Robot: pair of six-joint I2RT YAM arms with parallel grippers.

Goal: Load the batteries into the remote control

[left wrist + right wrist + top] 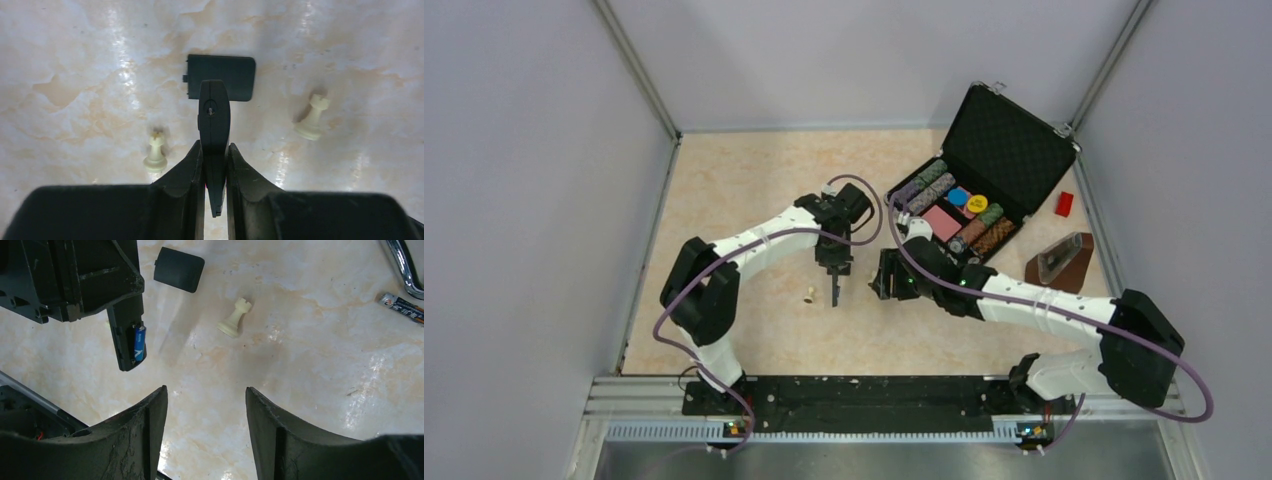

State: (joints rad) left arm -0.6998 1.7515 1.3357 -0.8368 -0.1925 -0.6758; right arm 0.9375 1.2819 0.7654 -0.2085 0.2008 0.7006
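My left gripper (pixel 835 272) is shut on the remote control (pixel 835 290), a slim black bar held upright on its edge just above the table. In the left wrist view the gripper (pixel 215 146) pinches the remote (pixel 214 117) edge-on. The right wrist view shows the remote's (pixel 122 342) open compartment with one blue battery (pixel 139 342) seated in it. A second battery (pixel 403 306) lies on the table at the far right. The black back cover (pixel 220 77) lies flat beyond the remote, also in the right wrist view (pixel 178 269). My right gripper (pixel 205 395) is open and empty, just right of the remote (pixel 881 278).
Two beige chess rooks lie either side of the remote. An open black chip case (pixel 1009 145) sits at the back right, its chrome rim (pixel 400 265) near the loose battery. A brown holder (pixel 1059 262) and a red block (pixel 1064 204) lie to the right.
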